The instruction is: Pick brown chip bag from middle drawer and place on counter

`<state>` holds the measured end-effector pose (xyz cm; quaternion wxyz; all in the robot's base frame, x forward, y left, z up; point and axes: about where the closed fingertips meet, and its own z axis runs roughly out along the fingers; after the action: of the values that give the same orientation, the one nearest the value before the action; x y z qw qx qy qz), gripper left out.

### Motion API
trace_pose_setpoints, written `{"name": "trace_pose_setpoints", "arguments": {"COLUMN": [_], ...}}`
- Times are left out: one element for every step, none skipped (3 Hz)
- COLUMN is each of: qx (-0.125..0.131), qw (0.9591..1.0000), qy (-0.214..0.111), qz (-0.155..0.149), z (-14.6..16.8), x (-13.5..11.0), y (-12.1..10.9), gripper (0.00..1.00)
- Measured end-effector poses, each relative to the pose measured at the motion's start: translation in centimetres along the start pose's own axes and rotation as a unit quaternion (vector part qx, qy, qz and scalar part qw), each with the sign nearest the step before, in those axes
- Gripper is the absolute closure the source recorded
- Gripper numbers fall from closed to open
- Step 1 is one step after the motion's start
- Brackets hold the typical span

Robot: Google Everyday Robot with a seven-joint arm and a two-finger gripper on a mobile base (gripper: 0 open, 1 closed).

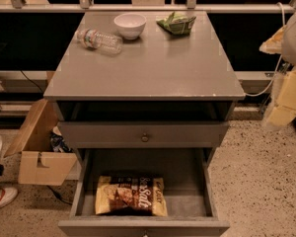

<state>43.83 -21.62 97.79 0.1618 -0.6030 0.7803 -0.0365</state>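
Camera view: the middle drawer (187,179) stands pulled fully out at the bottom of the cabinet, so its grey inside lies exposed from above. The brown chip bag (130,195) rests flat on the drawer floor, toward the front and left of centre, printed face up. It lies free of the side walls, which looks to leave room for a reach from above. Above it, the knobbed upper drawer front (103,134) sits nearly shut.

On the counter surface (153,68), a white bowl (130,25), a clear water bottle (99,40) on its side and a small green bag (176,23) are grouped along the far edge. The near half is bare, a likely spot for setting the bag down.

The claw (285,102) shows only as a pale yellowish shape at the right edge of the view, beside the cabinet and well apart from the chip bag. It is fully open; it touches nothing visible and carries nothing. The pick has not yet begun.
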Motion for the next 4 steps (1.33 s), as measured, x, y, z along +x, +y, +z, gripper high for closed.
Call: {"name": "trace_pose_setpoints", "arguments": {"qx": [0.0,-0.008,-0.03,-0.048], "qw": [1.0,0.9996,0.996,0.9893], "qy": [0.0,-0.025,-0.072,-0.12], "qz": [0.0,0.014,0.043,0.068], "z": [0.0,2.8,8.3,13.1], "x": [0.0,0.1,0.1,-0.6], "y": [0.0,0.6,1.9,3.3], "gripper": [0.0,0.0,0.0,0.0]}}
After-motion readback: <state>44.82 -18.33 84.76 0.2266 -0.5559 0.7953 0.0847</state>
